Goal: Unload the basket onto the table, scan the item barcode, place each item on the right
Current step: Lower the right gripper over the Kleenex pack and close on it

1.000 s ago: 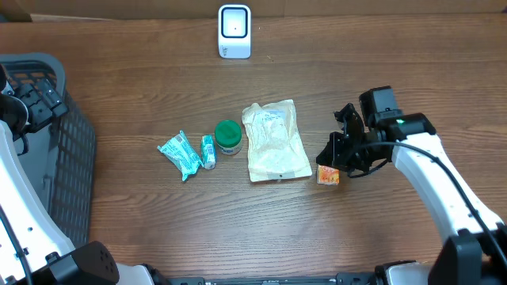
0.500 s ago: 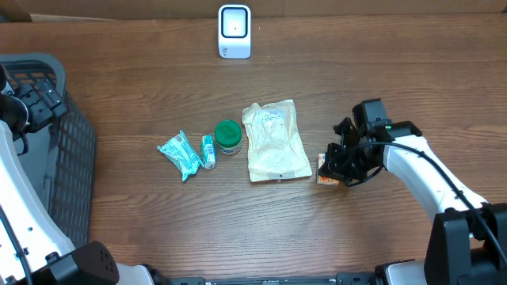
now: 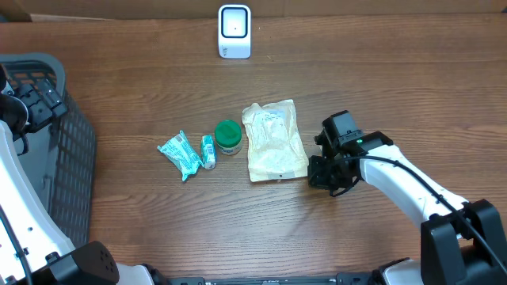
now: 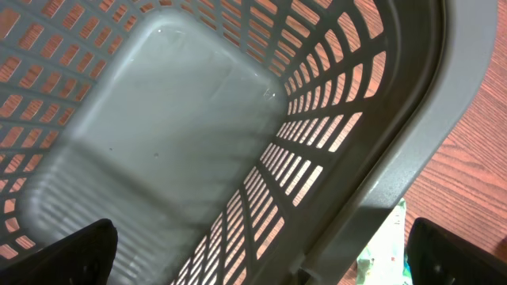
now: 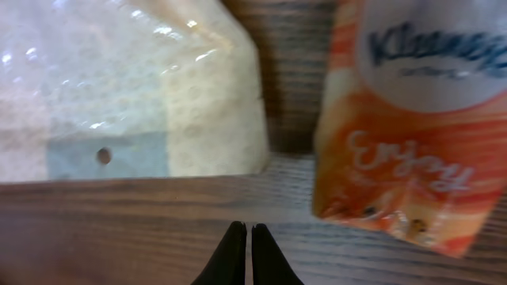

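Observation:
A white barcode scanner (image 3: 234,32) stands at the table's far edge. An orange Kleenex tissue pack (image 5: 412,134) lies on the wood just right of a padded envelope (image 5: 127,87). From overhead the pack is hidden under my right gripper (image 3: 319,174), which sits at the lower right corner of the envelope (image 3: 275,141). In the right wrist view, the right gripper (image 5: 242,231) is shut with nothing between its fingers, its tips just short of the gap between envelope and pack. My left gripper (image 4: 265,265) hangs open over the grey basket (image 4: 158,119).
A green-lidded jar (image 3: 228,136) and two teal packets (image 3: 181,154) (image 3: 207,150) lie left of the envelope. The grey slotted basket (image 3: 59,158) fills the left edge of the table. A pale green packet (image 4: 388,253) shows beside the basket's rim.
My right gripper has come down, from beside the orange pack to over it, near the envelope's corner. It stayed shut. The left arm has not moved.

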{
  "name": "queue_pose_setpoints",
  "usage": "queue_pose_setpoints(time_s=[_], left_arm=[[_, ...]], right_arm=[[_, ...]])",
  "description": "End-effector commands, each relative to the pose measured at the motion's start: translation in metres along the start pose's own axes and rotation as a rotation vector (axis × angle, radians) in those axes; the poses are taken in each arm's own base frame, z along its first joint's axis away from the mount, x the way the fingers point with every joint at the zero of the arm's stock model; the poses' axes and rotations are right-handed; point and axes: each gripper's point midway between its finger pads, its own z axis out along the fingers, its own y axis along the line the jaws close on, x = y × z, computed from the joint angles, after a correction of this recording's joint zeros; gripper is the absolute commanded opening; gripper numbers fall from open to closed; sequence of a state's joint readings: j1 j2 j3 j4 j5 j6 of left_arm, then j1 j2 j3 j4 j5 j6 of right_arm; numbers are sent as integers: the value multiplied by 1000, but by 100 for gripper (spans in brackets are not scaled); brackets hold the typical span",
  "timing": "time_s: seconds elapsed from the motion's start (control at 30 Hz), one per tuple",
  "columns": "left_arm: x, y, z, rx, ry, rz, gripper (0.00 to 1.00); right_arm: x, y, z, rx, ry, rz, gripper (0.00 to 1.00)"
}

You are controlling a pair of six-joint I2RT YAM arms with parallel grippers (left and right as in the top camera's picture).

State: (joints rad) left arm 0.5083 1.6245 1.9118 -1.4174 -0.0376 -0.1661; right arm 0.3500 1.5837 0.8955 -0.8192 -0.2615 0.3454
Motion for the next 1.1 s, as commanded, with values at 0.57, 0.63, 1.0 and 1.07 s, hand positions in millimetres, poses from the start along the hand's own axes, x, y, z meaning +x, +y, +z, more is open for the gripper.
queue_pose_setpoints(time_s=[0.57, 0.63, 1.0, 1.07], left_arm=[[-2, -1, 1, 3, -1, -18, 100], [-2, -1, 1, 3, -1, -18, 100], [-2, -1, 1, 3, -1, -18, 100], [-2, -1, 1, 3, -1, -18, 99]], right_arm=[[-14, 0, 2, 18, -69, 23, 4], [-14, 0, 2, 18, -69, 23, 4], [-8, -12, 22, 67, -5, 44, 4], [-7, -20, 22, 105, -4, 56, 4]])
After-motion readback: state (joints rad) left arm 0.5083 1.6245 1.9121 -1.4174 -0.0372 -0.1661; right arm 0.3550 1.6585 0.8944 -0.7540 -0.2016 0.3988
